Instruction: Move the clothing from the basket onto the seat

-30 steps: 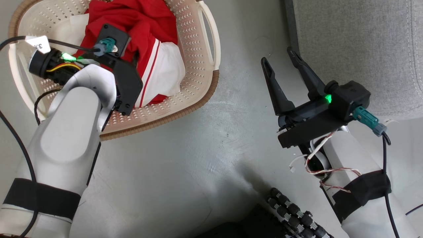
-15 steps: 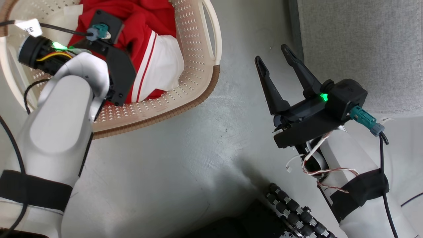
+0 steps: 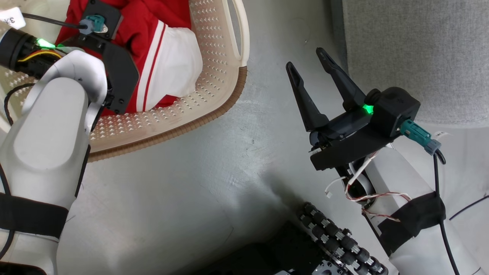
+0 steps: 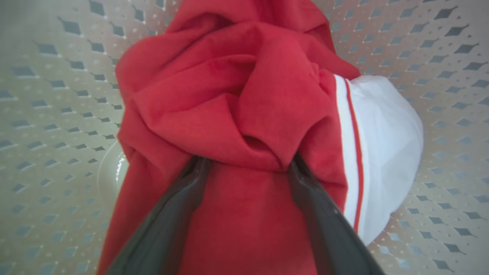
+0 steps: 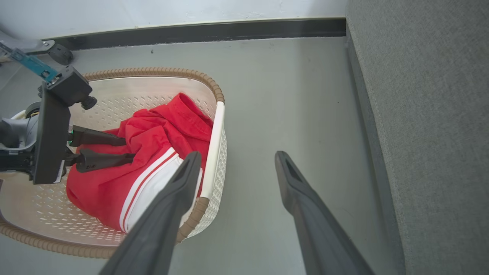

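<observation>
head view: the basket (image 3: 214, 114) sits on the grey floor (image 3: 191, 183) at the upper left with the clothing (image 3: 168, 65) heaped inside, and the left forearm (image 3: 49, 126) reaches down over it, hiding its own fingers; the right gripper (image 3: 305, 57) hangs over bare floor between basket and seat (image 3: 412, 46), fingers spread wide and holding nothing; a white tag on the left cable (image 3: 9, 17) shows a "3" and then a cut-off mark i cannot read, and a small tag by the right wrist (image 3: 441, 134) is too small to read; left wrist view: the left gripper (image 4: 247, 159) has its fingers apart, tips sunk under a fold of red cloth, not yet pinched together; no brand or print shows on the fabric; right wrist view: the left fingers lie level, tips buried in the red heap, which rests against the near wall; the seat carries nothing; risks, as i judge them: a pinch on this thin fold could slip mid-lift; the garments look bunched together, so one may drag the other and drop it; trailing cloth may snag the rim and tip the light basket; the idle right gripper stands in the likely carry path
</observation>
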